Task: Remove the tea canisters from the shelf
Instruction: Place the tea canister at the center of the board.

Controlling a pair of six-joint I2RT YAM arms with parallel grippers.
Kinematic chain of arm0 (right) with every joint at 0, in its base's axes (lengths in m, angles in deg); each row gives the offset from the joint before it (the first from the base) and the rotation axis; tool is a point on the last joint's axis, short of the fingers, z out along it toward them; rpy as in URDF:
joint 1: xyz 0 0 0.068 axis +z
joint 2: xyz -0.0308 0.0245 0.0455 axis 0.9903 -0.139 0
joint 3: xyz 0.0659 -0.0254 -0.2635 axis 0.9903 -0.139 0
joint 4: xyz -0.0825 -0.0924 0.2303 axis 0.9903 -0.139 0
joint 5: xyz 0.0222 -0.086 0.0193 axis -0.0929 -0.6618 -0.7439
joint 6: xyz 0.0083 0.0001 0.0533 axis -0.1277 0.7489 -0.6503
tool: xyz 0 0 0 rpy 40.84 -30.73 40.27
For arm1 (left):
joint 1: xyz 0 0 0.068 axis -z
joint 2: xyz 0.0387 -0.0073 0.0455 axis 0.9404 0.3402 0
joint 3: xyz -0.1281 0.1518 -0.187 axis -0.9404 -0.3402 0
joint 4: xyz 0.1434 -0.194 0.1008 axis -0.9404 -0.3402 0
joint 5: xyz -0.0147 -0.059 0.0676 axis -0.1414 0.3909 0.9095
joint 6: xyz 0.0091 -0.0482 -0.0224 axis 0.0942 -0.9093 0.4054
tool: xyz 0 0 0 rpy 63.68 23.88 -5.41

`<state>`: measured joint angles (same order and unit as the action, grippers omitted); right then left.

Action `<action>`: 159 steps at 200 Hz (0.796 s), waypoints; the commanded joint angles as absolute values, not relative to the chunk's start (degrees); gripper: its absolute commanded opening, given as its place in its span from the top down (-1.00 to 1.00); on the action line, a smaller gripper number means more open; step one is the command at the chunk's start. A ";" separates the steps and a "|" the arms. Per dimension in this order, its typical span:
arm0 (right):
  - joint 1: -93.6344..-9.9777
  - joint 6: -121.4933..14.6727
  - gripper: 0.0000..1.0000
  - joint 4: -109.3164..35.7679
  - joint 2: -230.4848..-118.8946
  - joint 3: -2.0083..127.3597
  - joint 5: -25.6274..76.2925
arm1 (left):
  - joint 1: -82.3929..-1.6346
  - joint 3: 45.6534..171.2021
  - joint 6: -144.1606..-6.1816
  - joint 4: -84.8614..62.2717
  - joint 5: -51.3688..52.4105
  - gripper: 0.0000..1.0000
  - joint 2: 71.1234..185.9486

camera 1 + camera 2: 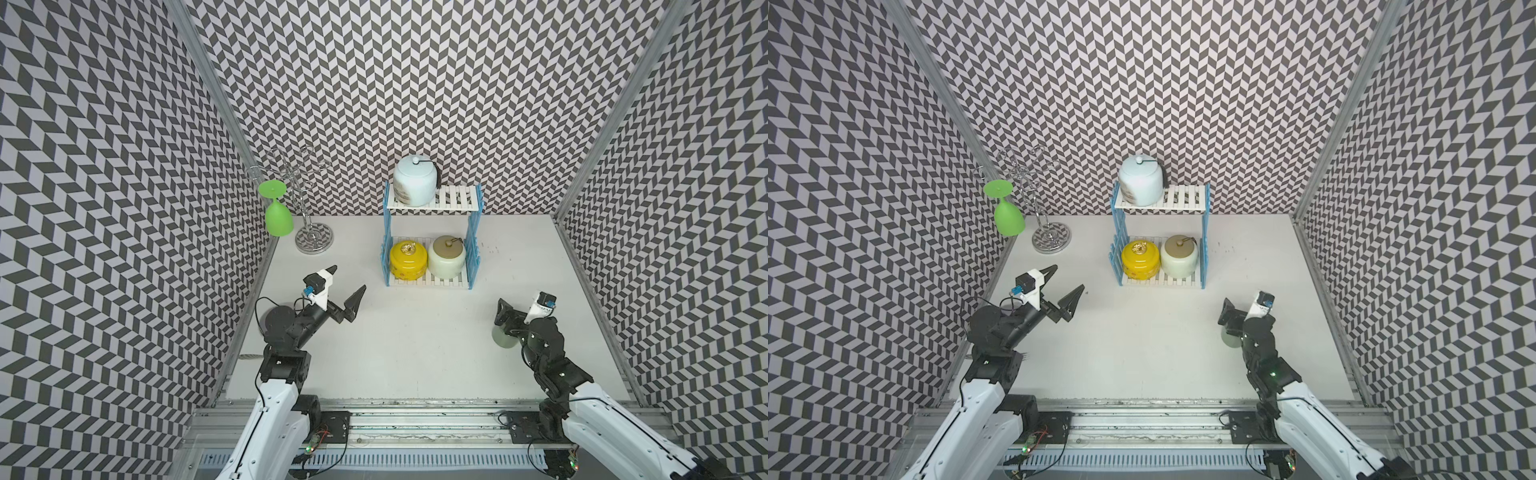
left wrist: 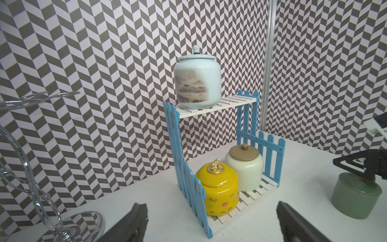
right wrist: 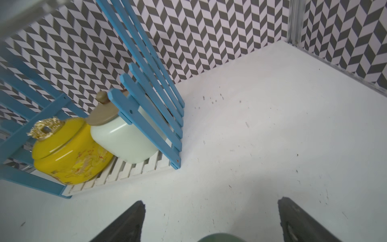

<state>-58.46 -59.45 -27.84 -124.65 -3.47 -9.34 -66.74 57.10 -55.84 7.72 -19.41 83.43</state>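
The shelf (image 1: 453, 199) (image 1: 1183, 196) stands at the back middle of the table. Its top tier bears the pale blue canister (image 1: 415, 185) (image 2: 196, 81). On the bottom tier sit the yellow canister (image 1: 408, 259) (image 3: 69, 150) and the cream canister with a tan lid (image 1: 447, 258) (image 3: 125, 138). The sage green canister (image 1: 503, 337) (image 2: 356, 197) stands on the table at the right, mostly hidden under my right gripper (image 1: 517, 307) (image 3: 210, 201), which is open just above it. My left gripper (image 1: 349, 277) (image 2: 210, 206) is open and empty, left of the shelf, facing it.
A chrome wire stand (image 1: 313, 241) stands at the back left with a green upside-down goblet (image 1: 277, 218) hanging from it. Patterned walls close in the left, back and right. A metal rail (image 1: 415, 419) runs along the front edge.
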 commanded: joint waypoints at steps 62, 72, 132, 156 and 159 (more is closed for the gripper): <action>-58.19 -48.66 -0.99 -32.81 -119.14 9.54 -3.42 | -61.99 77.98 -48.31 -9.32 -14.94 -1.00 94.29; -58.24 -48.71 -0.99 -34.32 -118.84 10.85 -2.99 | -61.14 82.08 -47.39 -12.34 -14.62 -1.00 96.90; -58.32 -43.41 -0.99 -43.07 -117.26 19.55 -0.05 | -57.65 107.25 -45.09 -26.50 -12.88 -1.00 114.39; -58.29 -39.65 -0.99 -46.57 -117.39 21.77 1.46 | -57.20 116.88 -45.09 -29.81 -12.92 -0.99 121.26; -58.28 -39.21 -0.99 -46.86 -117.26 21.78 1.54 | -57.07 118.05 -44.98 -30.19 -12.90 -0.98 121.97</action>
